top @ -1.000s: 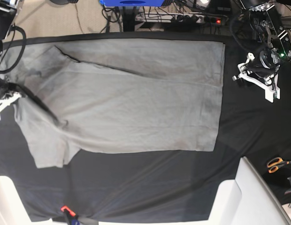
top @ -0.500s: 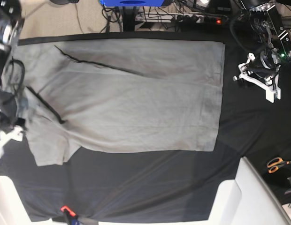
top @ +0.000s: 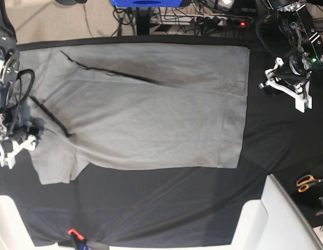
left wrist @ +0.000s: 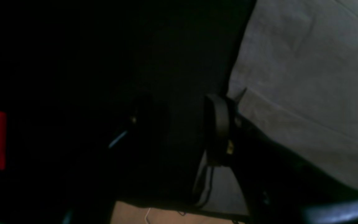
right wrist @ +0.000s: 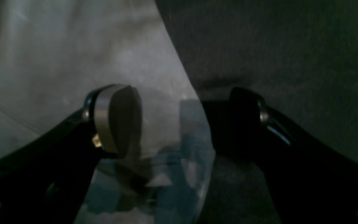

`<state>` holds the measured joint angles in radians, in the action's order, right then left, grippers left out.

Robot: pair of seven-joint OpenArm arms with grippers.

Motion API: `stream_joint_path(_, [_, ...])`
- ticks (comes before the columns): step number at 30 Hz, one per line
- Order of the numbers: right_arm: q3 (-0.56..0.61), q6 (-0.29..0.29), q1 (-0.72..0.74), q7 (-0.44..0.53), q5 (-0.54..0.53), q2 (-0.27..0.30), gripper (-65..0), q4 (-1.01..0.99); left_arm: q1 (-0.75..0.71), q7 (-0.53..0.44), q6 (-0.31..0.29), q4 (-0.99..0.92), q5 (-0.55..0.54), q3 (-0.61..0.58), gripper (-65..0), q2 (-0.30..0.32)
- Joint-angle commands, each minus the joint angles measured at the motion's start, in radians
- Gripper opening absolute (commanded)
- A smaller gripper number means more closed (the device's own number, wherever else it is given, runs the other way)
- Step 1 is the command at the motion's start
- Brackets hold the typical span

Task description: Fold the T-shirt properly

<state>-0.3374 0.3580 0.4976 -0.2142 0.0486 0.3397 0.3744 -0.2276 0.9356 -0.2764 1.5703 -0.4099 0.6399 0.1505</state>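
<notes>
The grey T-shirt (top: 151, 114) lies spread flat on the black tablecloth (top: 166, 208), with a short sleeve at the lower left and a dark crease running across its upper half. My right gripper (top: 18, 148) is at the shirt's left edge beside that sleeve. In the right wrist view it (right wrist: 182, 121) stands open astride the T-shirt's (right wrist: 57, 56) edge, one finger over grey cloth, the other over black, holding nothing. My left gripper (top: 284, 91) hovers off the shirt's right hem. In the left wrist view it (left wrist: 176, 127) is open over black cloth, the T-shirt (left wrist: 306, 77) to its right.
Orange-handled scissors (top: 307, 183) lie at the right edge. A white surface (top: 286, 219) cuts in at the lower right and lower left corners. A small red clamp (top: 73, 233) grips the cloth's front edge. Cables and a power strip (top: 203, 20) run behind the table.
My right gripper has opened, let go of the shirt's left edge and moved down toward the sleeve. The shirt's left side has settled flatter. The left arm has stayed put.
</notes>
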Motion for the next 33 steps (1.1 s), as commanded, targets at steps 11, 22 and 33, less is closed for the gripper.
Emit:
stream_joint_path(11, [0.001,0.006,0.026,0.014,-0.005,0.008,-36.8,0.011,0.003,-0.013,-0.002,0.017,-0.01,0.002,-40.5,0.013])
stream_joint_path(22, [0.004,0.006,0.031,0.015,-0.002,0.015,-59.1,0.018,0.012,-0.013,-0.002,0.015,-0.008,-0.002,-40.5,0.013])
stream_joint_path(33, [0.004,0.008,0.057,0.015,0.139,0.009,-65.0,0.065,0.106,-0.013,-0.002,0.011,-0.007,-0.002,-40.5,0.025])
